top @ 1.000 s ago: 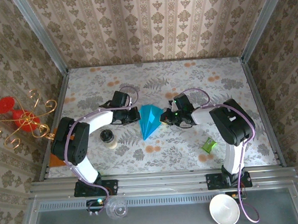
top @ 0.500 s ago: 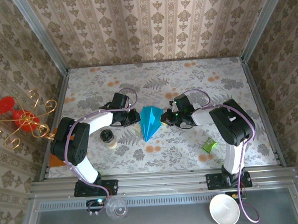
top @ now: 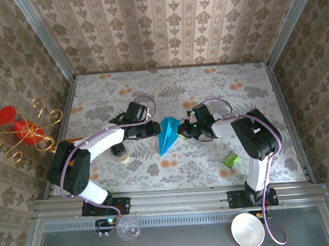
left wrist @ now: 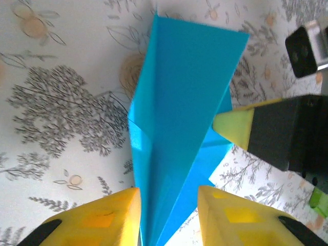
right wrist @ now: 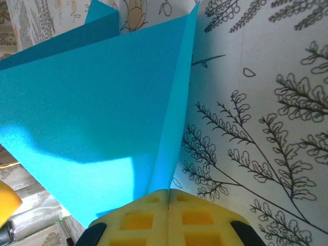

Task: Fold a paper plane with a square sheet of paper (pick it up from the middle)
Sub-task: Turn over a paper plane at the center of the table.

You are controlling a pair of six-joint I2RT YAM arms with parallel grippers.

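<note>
The teal-blue paper plane (top: 166, 134) lies mid-table as a narrow dart, its point toward the near edge. My right gripper (top: 182, 129) holds its right side. In the right wrist view the two yellow pads (right wrist: 148, 218) meet on the paper plane's (right wrist: 92, 102) folded edge. My left gripper (top: 152, 128) is at the plane's left side. In the left wrist view its yellow fingers (left wrist: 100, 218) stand apart, open, with the plane's (left wrist: 179, 107) narrow end running between them. The right gripper's yellow fingertip (left wrist: 233, 128) touches the plane's right wing.
A small green crumpled wrapper (top: 230, 159) lies at the near right. A small dark-lidded jar (top: 119, 151) stands just under the left forearm. A white bowl (top: 248, 230) and a clear glass (top: 128, 229) sit below the table's front rail.
My left gripper has slid right to the paper, and the paper's left side has been pushed in, leaving the shape narrower. The right gripper has barely moved.
</note>
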